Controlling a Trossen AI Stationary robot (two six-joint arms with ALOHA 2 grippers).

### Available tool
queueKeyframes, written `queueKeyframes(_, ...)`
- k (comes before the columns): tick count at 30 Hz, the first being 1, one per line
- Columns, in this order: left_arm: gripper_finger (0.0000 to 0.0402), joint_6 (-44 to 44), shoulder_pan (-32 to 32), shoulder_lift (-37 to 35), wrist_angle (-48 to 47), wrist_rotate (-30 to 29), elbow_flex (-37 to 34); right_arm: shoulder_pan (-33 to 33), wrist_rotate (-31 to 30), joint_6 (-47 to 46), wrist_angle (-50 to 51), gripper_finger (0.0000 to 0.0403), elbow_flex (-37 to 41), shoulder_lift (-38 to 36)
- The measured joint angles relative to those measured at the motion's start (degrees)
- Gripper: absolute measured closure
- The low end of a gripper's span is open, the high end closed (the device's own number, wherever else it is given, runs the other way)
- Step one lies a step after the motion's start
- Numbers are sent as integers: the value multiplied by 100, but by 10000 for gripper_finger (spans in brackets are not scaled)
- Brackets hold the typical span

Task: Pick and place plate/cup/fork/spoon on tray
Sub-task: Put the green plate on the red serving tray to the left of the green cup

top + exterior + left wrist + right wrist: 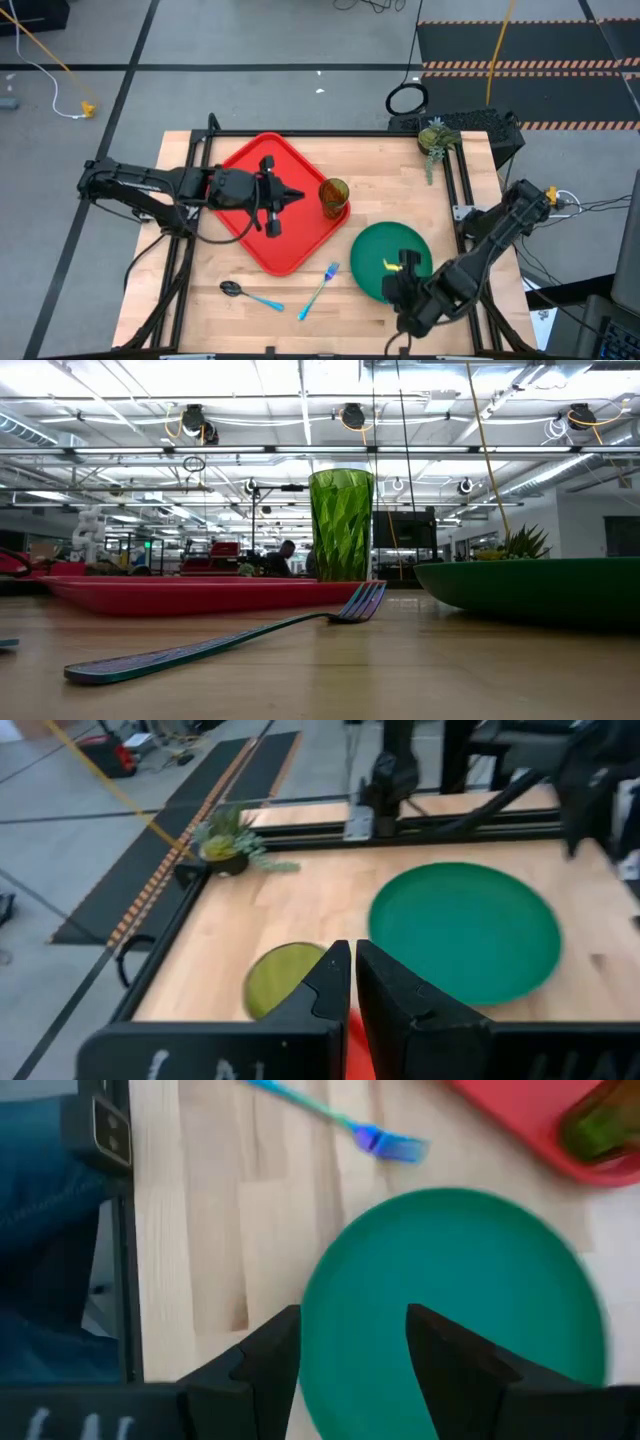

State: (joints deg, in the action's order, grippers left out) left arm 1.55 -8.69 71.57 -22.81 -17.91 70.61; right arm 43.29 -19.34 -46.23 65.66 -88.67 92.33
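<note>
A light wooden tabletop [300, 310] is sitting on a grey floor [250, 90] crossed by dark lines. Black mats [520, 45] edged with orange stripes are lying beyond its far right corner (a yellow cable [45, 50] is trailing nearby). Bright strip lights [150, 395] are glowing overhead.

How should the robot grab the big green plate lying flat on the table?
Best guess: pinch the plate by its raised rim, at the edge nearest the right gripper. It lies flat and is far too wide to span, so one finger goes over the rim and one under. The right gripper's jaws are already open there.
</note>
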Motion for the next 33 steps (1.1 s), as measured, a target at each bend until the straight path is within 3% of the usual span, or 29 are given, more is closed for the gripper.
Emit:
queueKeyframes(12, 376, -104, -461, 221, 75, 2, 0, 133, 464, 48, -2287, 227, 2190, -2)
queueKeyframes(22, 376, -191, -456, 630, 698, 2, 0, 249, 1031, 39, -2884, 227, 2804, -7)
queueKeyframes(33, 376, -776, -503, 680, 963, 0, 0, 450, 1064, -104, -3179, 235, 3295, -7)
